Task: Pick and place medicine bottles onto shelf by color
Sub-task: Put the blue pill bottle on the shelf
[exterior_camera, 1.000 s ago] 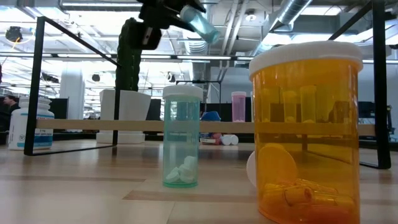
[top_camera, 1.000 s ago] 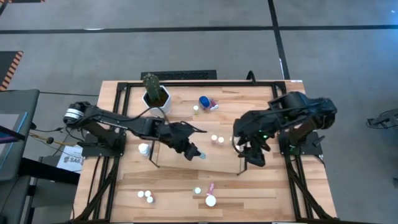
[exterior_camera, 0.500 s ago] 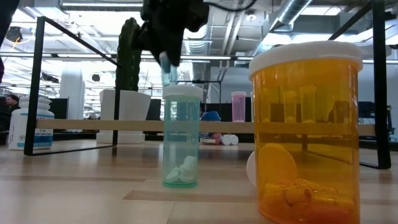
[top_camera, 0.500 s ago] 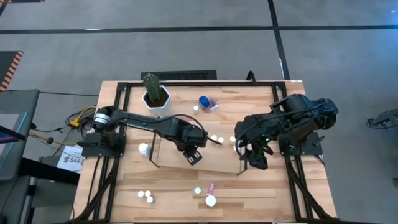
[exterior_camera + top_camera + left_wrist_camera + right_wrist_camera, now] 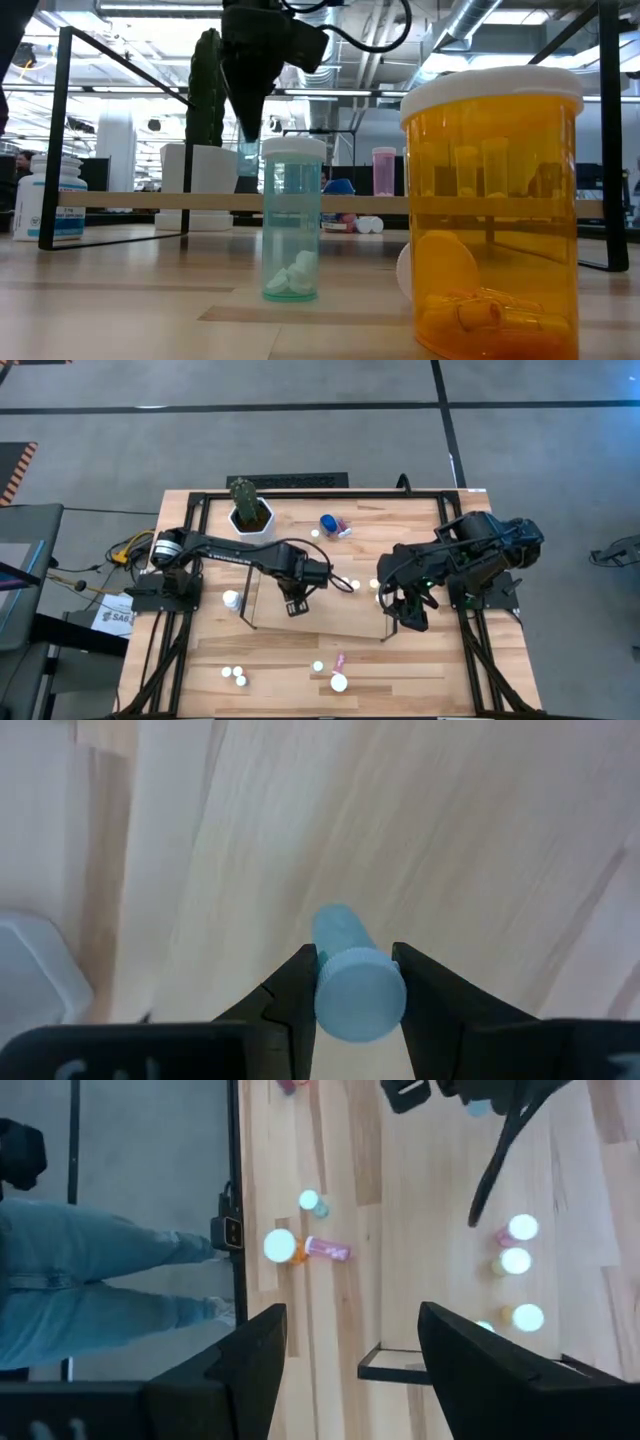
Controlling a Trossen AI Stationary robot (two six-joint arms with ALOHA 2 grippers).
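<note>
My left gripper point(image 5: 296, 605) is shut on a pale blue bottle point(image 5: 352, 982) and points down over the left part of the light-wood shelf point(image 5: 330, 622). In the low view the gripper point(image 5: 246, 112) hangs above the shelf board point(image 5: 140, 201). I cannot tell whether the bottle's base touches the board. My right gripper point(image 5: 405, 618) is open and empty over the shelf's right end. Four white-capped bottles point(image 5: 350, 584) stand on the shelf. More bottles point(image 5: 236, 676) stand near the table's near edge. My left gripper pinches the pale blue bottle between its two fingers, at its upper end just below the cap point(image 5: 330, 992). The fingers point(image 5: 292, 995) come from above and point down. The bottle stands upright below them, cap up.
A cactus in a white pot point(image 5: 250, 515) stands at the far left. A blue-capped bottle point(image 5: 327, 523) lies behind the shelf. A white bottle point(image 5: 231, 600) stands by the shelf's left panel. A teal bottle point(image 5: 292, 220) and an orange one point(image 5: 490, 210) stand at the near edge.
My left gripper has turned from a slant to pointing straight down. It has gone down and a little toward the table's left edge, over the shelf. The pale blue bottle has swung from tilted to upright in its hold.
</note>
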